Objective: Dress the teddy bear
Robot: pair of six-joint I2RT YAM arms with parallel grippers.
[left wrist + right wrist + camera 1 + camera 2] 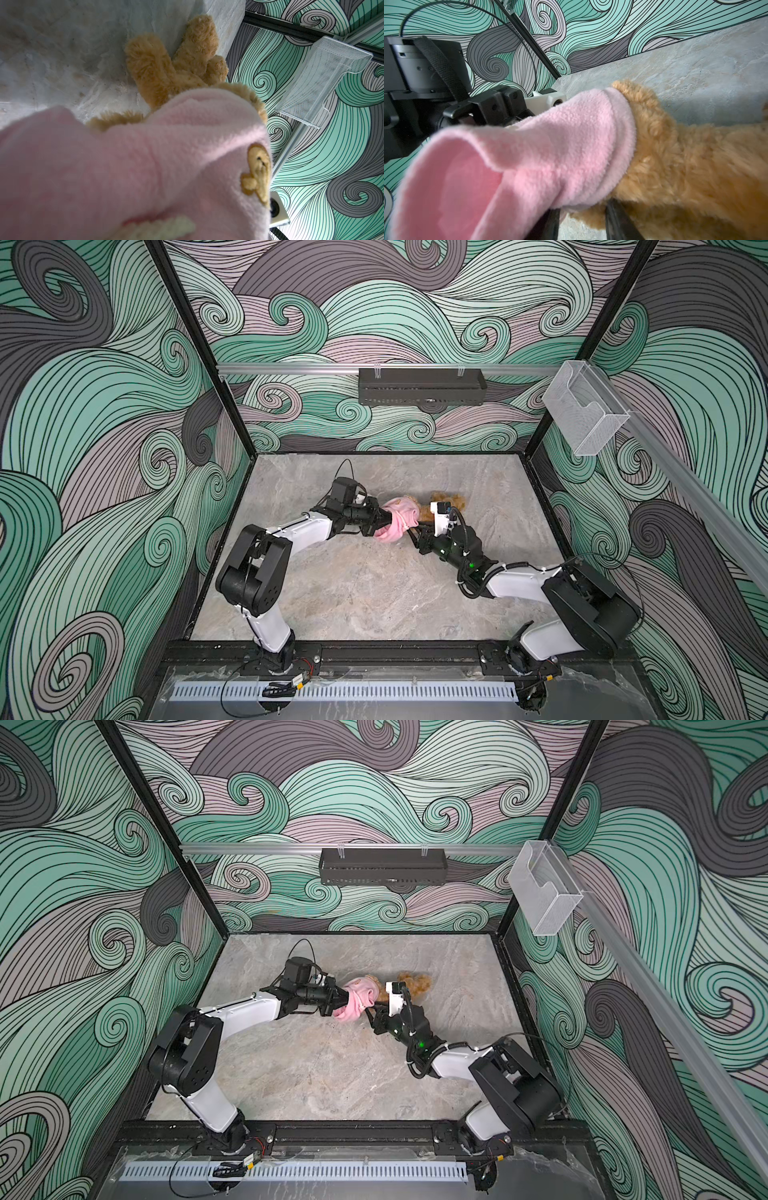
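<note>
Bear, location: small golden-brown curly plush teddy bear (446, 499) (415, 982) lies on the grey marble-look tabletop (353, 593), mid-table toward the far side, between the two arms.
Garment: small pink fleece garment (397, 516) (550, 135) covers the bear's left end. Fur shows from the hem rightward. An orange bear-face patch (258, 172) sits on the outside.
Left gripper (380, 520): clenched on the gathered left end of the pink fleece, the cloth bunching into its tips.
Reason (judged): this end is held taut as an anchor, so the sleeve of cloth stays open and stretched along the body.
Right gripper (583, 220): jaws parted at the hem, one finger under pink and one under fur, with table showing between them. No firm pinch seen.
Reason (judged): placed to work the hem further down the body.
Long axis: runs left–right, tilting slightly far at the right.
Pointing: legs (158, 68) to the right, splayed on the table. The head is hidden, presumably leftward inside the fleece.
Progress (judged): partly dressed, with the lower body and legs bare.
</note>
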